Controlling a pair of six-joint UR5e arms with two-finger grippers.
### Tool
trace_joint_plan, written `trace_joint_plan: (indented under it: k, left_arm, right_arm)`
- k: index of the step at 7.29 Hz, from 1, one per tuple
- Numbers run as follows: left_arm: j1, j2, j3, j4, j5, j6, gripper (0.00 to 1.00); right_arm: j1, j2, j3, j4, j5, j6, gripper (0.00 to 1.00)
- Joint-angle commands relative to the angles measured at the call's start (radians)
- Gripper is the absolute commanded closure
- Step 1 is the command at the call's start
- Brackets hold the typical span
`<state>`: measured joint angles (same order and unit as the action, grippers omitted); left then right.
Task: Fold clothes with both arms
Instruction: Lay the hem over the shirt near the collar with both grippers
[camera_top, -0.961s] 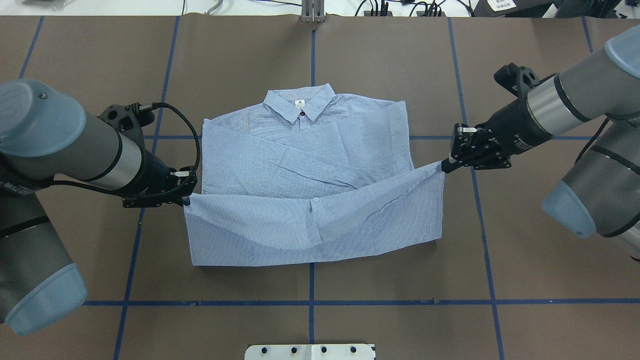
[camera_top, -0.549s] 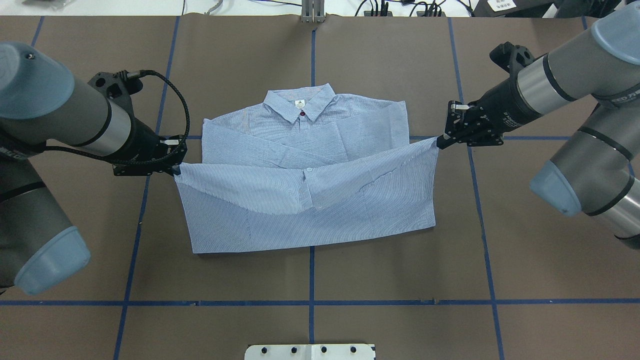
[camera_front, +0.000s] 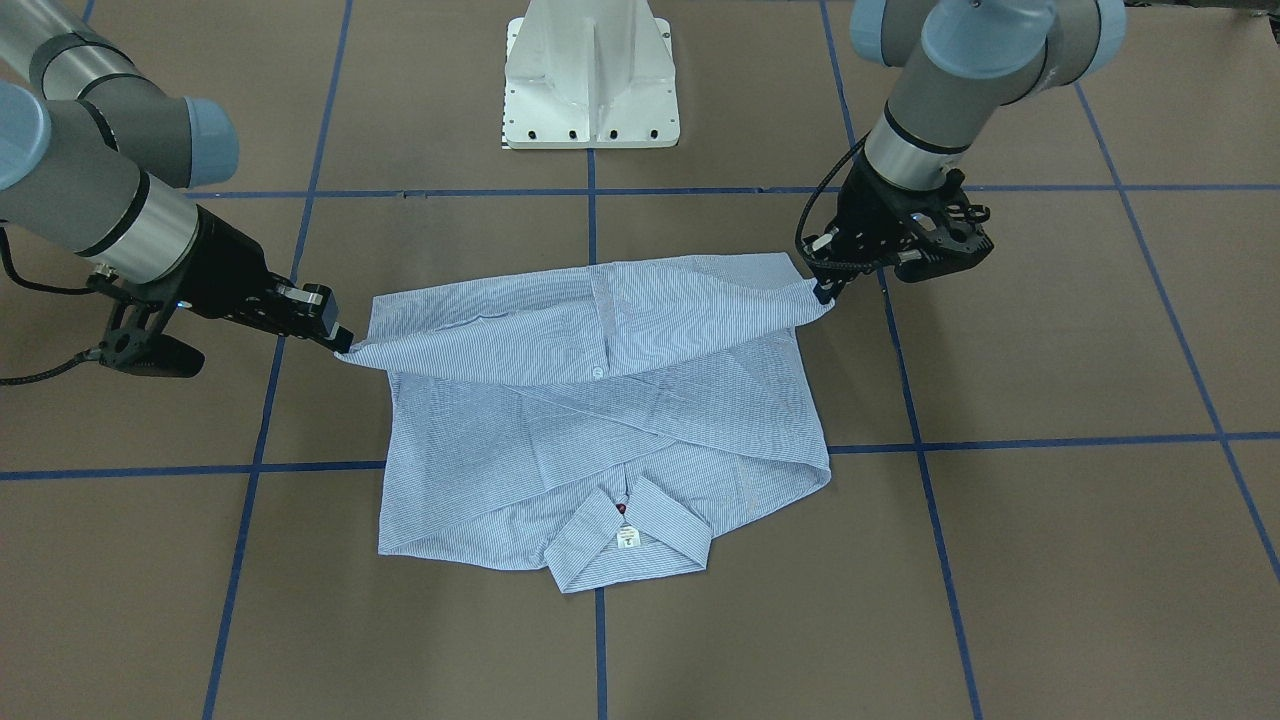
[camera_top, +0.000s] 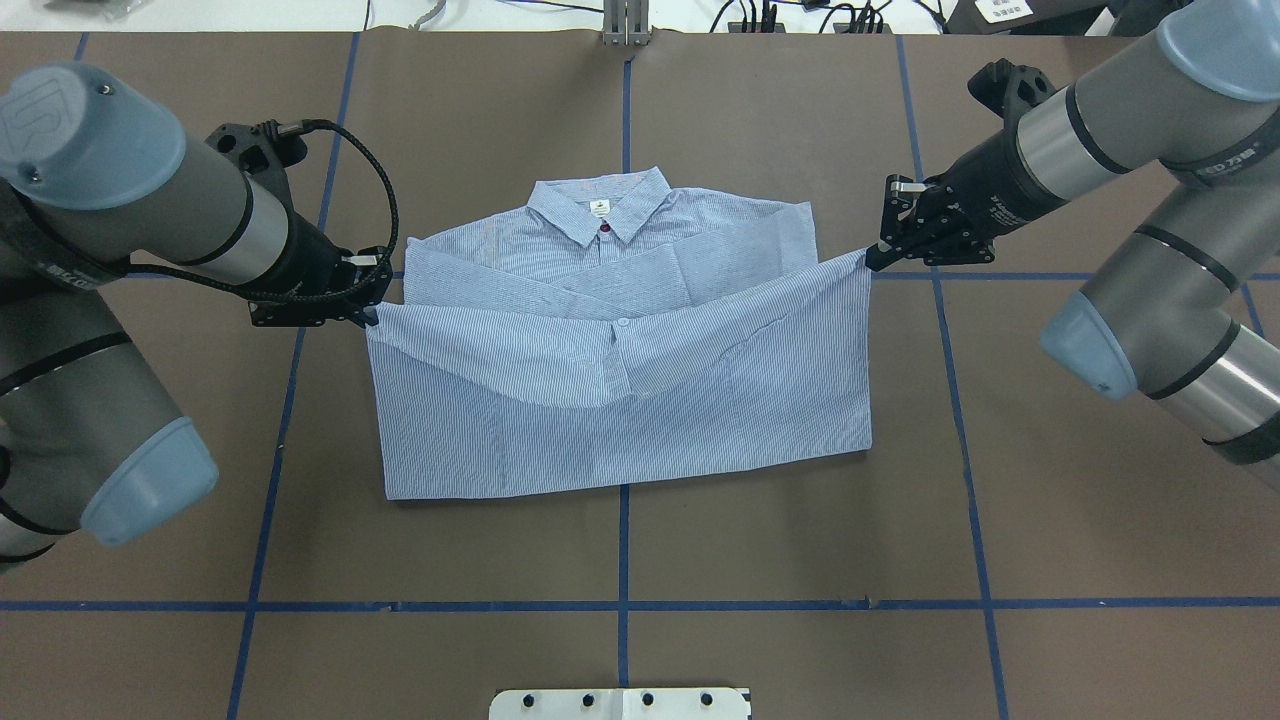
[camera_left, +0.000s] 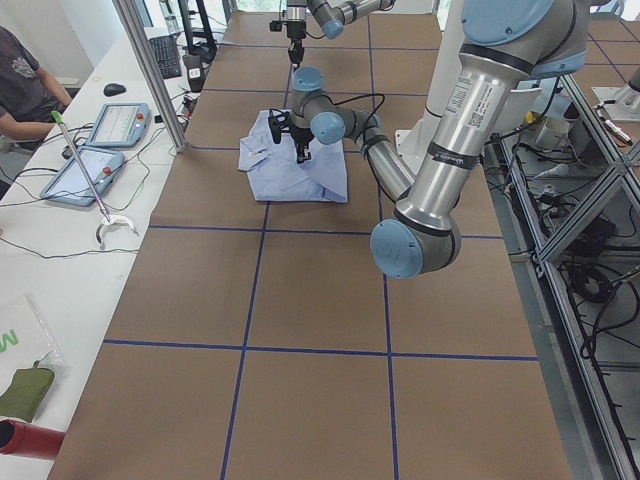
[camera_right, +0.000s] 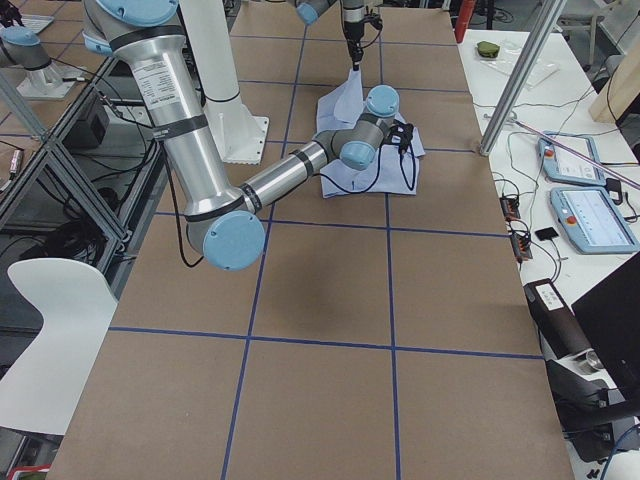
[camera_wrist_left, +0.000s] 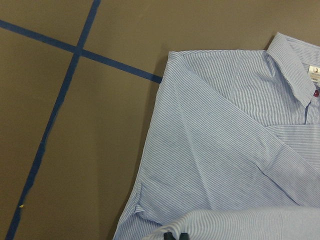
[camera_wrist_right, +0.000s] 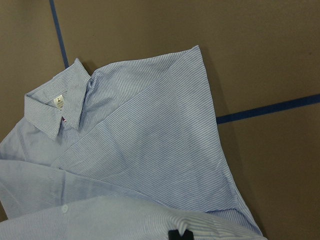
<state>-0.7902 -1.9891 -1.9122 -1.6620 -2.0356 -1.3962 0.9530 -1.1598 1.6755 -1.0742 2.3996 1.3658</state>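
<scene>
In the front-facing view my left gripper (camera_front: 824, 291) and right gripper (camera_front: 342, 343) each pinch a bottom corner of the light blue-and-white finely striped long-sleeved button shirt (camera_front: 600, 430), which lies on the brown paper-covered table (camera_front: 1050, 520) with its sleeves folded in over the chest. In the overhead view the lifted hem sags between my grippers roughly halfway up the body, so the bottom-to-top fold is begun but not laid down. My wrist views show the collar (camera_wrist_left: 292, 70) uncovered beyond the raised cloth, so I judge that carrying the hem to the shoulders and releasing it remain.
</scene>
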Motion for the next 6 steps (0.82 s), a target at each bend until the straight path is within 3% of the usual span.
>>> trace_joint_plan:
  k: [1,6]
  left_arm:
    - [-0.040,-0.002,0.051,-0.062,0.000,0.002,1.00]
    - [-0.041,-0.066,0.241,-0.212,0.002,0.000,1.00]
  right_arm:
    - [0.006,0.051,-0.066,0.000,-0.008,-0.016,1.00]
    - [0.024,0.127,-0.216,0.010,-0.034,-0.089,1.00]
